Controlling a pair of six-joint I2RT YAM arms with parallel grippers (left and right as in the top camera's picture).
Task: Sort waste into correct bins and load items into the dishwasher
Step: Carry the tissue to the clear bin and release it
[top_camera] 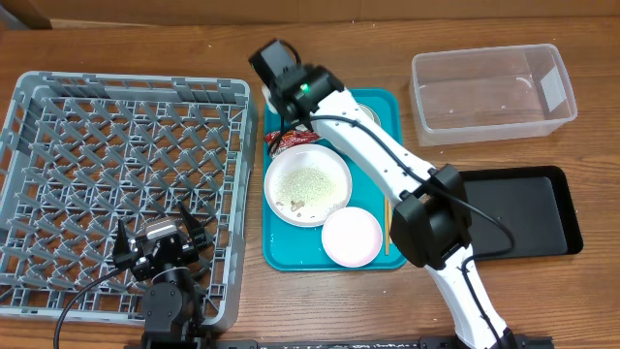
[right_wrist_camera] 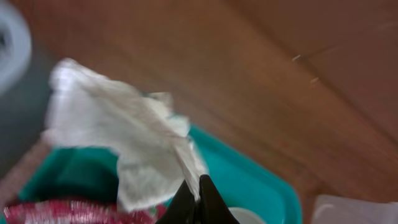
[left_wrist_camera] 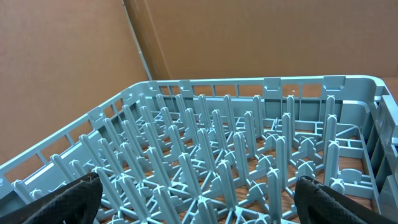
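The red snack wrapper (top_camera: 281, 139) carries pale print, too blurred and small to read. It lies at the far left corner of the teal tray (top_camera: 291, 254), partly under the right arm's wrist. On the same tray sits the plate (top_camera: 308, 184) with pale crumbs (top_camera: 312, 180) scattered over it, and the smaller bowl (top_camera: 352, 237) nearer the front, touching the plate's rim. The chopsticks (top_camera: 387, 225) lie along the tray's right edge, partly covered by the arm. The right arm rises from the front of the table, bends at its elbow beside the black tray (top_camera: 523, 213), and stretches diagonally across the teal tray, hiding its far right part. The right gripper (right_wrist_camera: 196, 199) has its jaws together, pinching a fold of the napkin (right_wrist_camera: 124, 137), which hangs crumpled and blurred above the tray's corner and the wrapper. The clear tub (top_camera: 484, 127) stands close beside the teal tray at the far right. The left gripper (left_wrist_camera: 196, 208) hovers over the near edge of the dish rack (top_camera: 126, 87), jaws wide apart and holding nothing, pointing across the rack's grey pegs.
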